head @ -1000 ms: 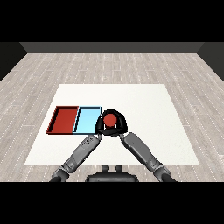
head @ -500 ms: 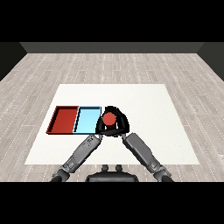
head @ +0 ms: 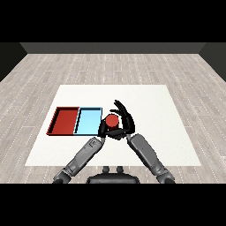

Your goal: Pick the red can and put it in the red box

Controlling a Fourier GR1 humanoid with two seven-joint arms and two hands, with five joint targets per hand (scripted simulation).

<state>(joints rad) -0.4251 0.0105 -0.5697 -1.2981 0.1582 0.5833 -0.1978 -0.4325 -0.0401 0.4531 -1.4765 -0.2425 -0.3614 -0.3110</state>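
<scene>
The red can stands upright just right of the light blue tray, slightly above the table. My right hand is opening to let go of it at its right, with its fingers rising over the can's top. The red tray lies left of the blue one and holds nothing. My left hand holds the can from the left, its fingers closed round it and partly hidden by the can.
Both trays lie side by side on the white table, left of centre. Both forearms come in from the bottom corners and meet near the can. A grey wooden floor surrounds the table.
The right hand has begun to let go of the can while staying in nearly the same spot. The left arm has hardly moved.
</scene>
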